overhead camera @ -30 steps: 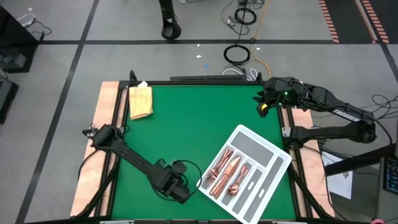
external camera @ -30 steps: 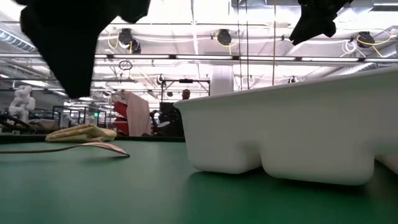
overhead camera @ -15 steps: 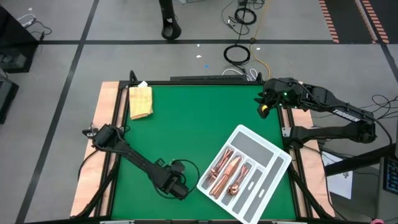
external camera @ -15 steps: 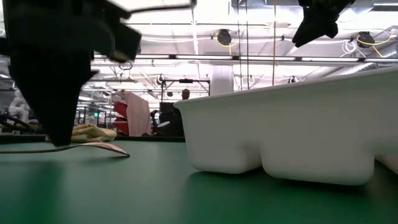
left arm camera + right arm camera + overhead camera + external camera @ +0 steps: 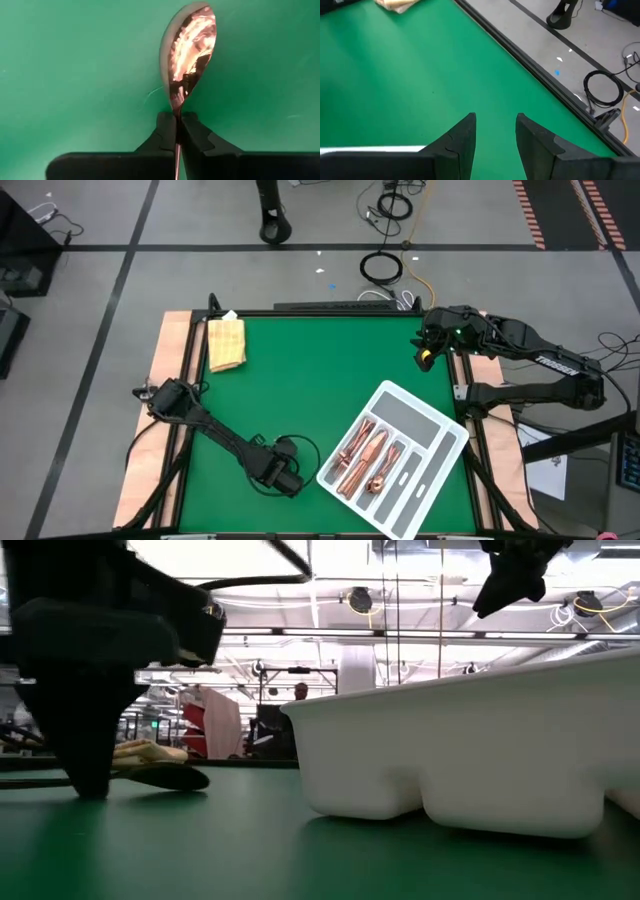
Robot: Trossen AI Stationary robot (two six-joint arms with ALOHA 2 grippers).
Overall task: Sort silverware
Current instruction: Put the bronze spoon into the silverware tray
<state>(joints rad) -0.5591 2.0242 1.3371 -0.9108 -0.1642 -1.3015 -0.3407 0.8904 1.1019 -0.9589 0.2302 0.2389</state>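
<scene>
One copper spoon (image 5: 190,50) lies on the green mat near the table's front left, bowl face down. My left gripper (image 5: 177,131) stands over it, pointing down, shut on it; it shows in the high view (image 5: 283,480) and the low view (image 5: 90,775), where the spoon's bowl (image 5: 172,778) shows beside the fingers. The rest of the silverware (image 5: 365,460) lies in the white-and-grey tray (image 5: 385,388) at the front right. My right gripper (image 5: 495,135) hangs open, high over the far right corner (image 5: 425,352). My left gripper pinches the spoon's neck (image 5: 176,107), just behind the bowl, between its two fingers (image 5: 165,132). The fingers come from above, pointing down, one on each side of the thin stem. The spoon lies flat on the mat, its handle hidden under the gripper.
A folded yellow cloth (image 5: 226,343) lies at the far left corner. The tray sits slantwise near the front right edge, close to the right of my left gripper. Bare green mat (image 5: 320,370) spreads across the middle and the far half.
My left gripper has come straight down from above the mat until its fingertips stand at the table around the spoon. The spoon has kept its place on the mat.
</scene>
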